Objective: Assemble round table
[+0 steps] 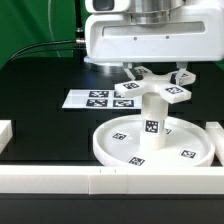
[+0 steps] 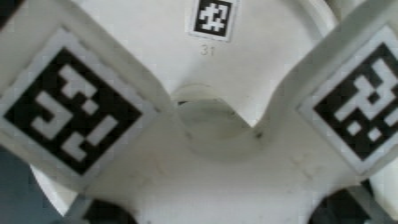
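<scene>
One tool (image 1: 156, 78) (narrowly open), clamping cross-shaped foot (image 1: 150, 94)

The big white round disc (image 1: 108, 150) lies flat on the worktop (image 1: 40, 85). The short leg (image 1: 152, 117) stands upright in its middle, with the cross-shaped foot (image 1: 150, 92) on top.
</scene>
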Controlling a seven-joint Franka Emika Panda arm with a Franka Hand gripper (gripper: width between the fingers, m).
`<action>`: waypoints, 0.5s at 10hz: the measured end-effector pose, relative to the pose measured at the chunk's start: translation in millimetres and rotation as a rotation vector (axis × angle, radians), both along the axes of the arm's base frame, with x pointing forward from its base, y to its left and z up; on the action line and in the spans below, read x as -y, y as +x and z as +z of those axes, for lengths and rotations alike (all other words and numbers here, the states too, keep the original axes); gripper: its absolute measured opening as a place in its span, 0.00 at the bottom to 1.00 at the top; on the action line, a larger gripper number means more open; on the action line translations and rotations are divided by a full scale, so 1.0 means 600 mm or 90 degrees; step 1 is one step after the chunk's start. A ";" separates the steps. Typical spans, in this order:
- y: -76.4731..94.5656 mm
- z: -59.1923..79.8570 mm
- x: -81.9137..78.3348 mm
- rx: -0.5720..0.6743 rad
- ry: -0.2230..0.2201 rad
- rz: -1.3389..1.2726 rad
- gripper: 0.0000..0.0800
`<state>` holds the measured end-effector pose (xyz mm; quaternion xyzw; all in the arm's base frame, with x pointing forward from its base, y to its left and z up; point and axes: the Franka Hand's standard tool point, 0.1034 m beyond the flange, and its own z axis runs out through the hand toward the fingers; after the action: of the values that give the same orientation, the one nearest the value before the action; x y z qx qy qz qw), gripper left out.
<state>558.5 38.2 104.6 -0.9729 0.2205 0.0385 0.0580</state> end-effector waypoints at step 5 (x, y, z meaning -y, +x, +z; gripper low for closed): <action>0.003 0.000 0.001 -0.016 0.006 -0.248 0.56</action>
<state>560.4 37.5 104.9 -0.9111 0.4049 0.0397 0.0658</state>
